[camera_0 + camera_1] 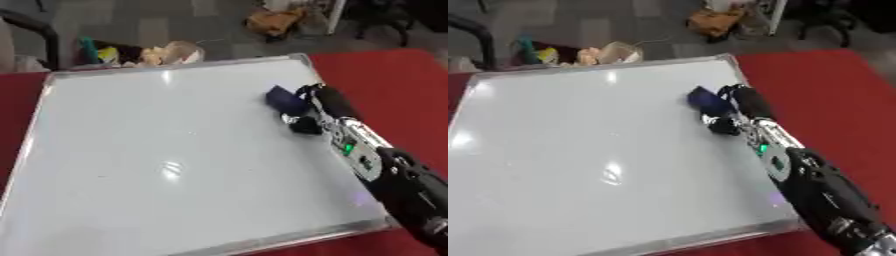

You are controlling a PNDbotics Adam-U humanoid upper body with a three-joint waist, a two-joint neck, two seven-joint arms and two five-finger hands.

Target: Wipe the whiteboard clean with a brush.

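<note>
The right hand (317,107) reaches across the whiteboard (157,150), fingers seemingly curled around the dark brush (283,97); the board looks clean already, with little left.

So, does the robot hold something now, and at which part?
The right hand grips the dark blue brush at its right end, on the whiteboard.

One whiteboard (157,150); one dark blue brush (284,98); one robot hand (317,107); one red table (394,85).
</note>
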